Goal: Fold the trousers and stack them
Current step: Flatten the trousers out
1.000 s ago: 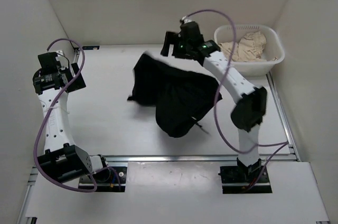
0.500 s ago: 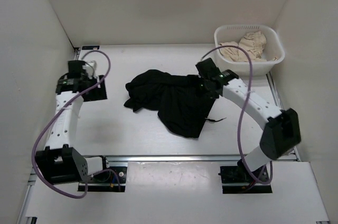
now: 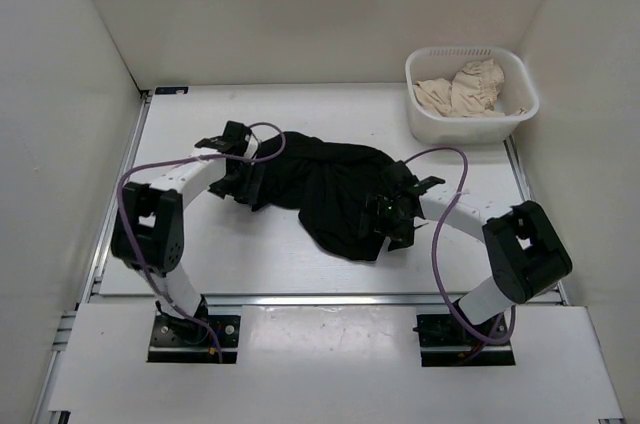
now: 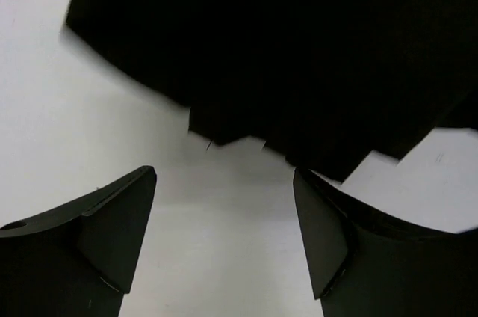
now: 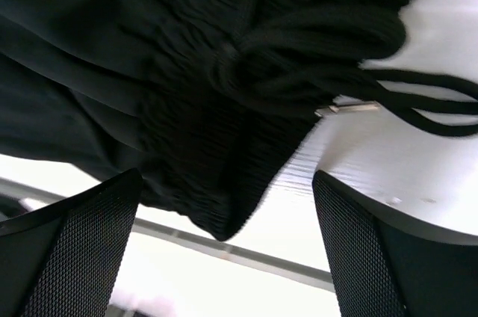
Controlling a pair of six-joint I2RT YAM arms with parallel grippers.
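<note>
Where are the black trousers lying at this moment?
In the top view the black trousers lie crumpled mid-table, between the left gripper at their left end and the right gripper at their right edge.

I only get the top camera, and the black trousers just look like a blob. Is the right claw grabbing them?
Observer: Not gripping. The right wrist view shows the right gripper wide open, with the ribbed waistband of the trousers lying between its jaws.
Kid: Is there a string on them?
Observer: Yes, a black drawstring with a pale tip trails onto the table.
Kid: What about the left claw?
Observer: The left gripper is open too. The trouser edge lies just ahead of it, with only bare table between its jaws.
</note>
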